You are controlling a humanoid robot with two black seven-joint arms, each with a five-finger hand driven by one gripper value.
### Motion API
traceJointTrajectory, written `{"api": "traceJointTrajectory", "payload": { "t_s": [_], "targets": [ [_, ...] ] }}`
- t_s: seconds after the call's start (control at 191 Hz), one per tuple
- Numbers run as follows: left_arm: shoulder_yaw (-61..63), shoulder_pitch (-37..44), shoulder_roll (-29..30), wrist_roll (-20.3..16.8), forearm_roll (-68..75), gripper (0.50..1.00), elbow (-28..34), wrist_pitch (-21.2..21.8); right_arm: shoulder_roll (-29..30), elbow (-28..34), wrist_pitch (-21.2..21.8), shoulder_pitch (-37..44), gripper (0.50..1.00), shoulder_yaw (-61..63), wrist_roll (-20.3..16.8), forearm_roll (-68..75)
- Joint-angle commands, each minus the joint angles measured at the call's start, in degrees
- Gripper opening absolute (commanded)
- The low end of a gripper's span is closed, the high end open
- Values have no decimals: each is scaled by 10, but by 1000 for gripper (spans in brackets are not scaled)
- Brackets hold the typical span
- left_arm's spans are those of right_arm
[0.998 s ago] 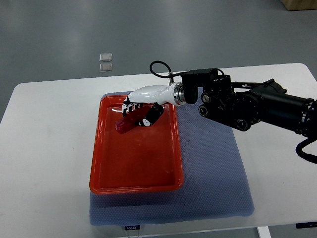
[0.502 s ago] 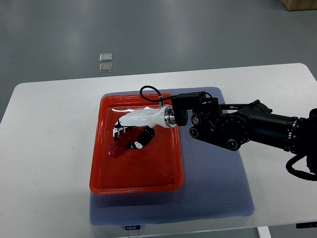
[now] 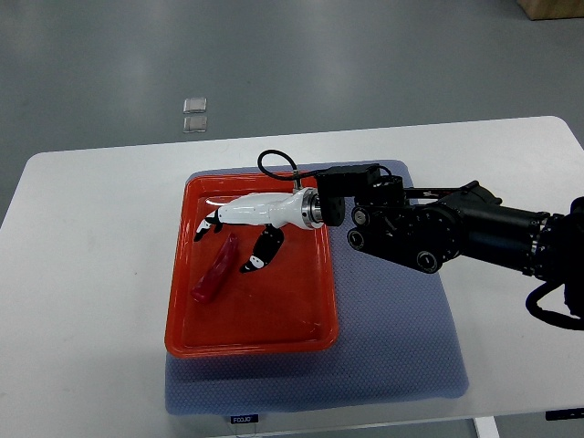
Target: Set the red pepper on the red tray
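Observation:
A long dark-red pepper (image 3: pixel 215 269) lies on the floor of the red tray (image 3: pixel 274 315), towards its left side, with nothing holding it. My right hand (image 3: pixel 235 239), white with black fingertips, hovers just above and to the right of the pepper with its fingers spread open. Its black arm (image 3: pixel 438 230) reaches in from the right edge. The left arm does not show.
The tray rests on a blue-grey mat (image 3: pixel 392 328) on a white table (image 3: pixel 82 301). Two small clear squares (image 3: pixel 194 114) lie on the grey floor beyond the table's far edge.
The right hand carried the pepper down and leftwards into the tray, then opened. The pepper now lies loose on the tray floor, and the fingers have lifted off it.

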Motion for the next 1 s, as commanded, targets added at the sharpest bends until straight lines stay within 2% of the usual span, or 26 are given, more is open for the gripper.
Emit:
{"api": "traceJointTrajectory", "payload": {
  "t_s": [0.0,0.282,0.455,0.606,0.799,0.993],
  "targets": [
    [0,0,0,0,0,1000,-1,0,-4,0,-4,8,895,17,0,1],
    [0,0,0,0,1,1000,-1,0,-31,-22,-6,7,895,141,0,42],
    [0,0,0,0,0,1000,-1,0,-34,-83,-5,-18,895,249,3,188],
    [0,0,0,0,0,1000,0,0,-55,-108,-4,-52,895,323,2,313],
    [0,0,0,0,0,1000,-1,0,-81,-117,-5,-96,895,364,1,442],
    [0,0,0,0,0,1000,-1,0,-82,-189,-9,-109,895,381,-7,596]
  ]
}}
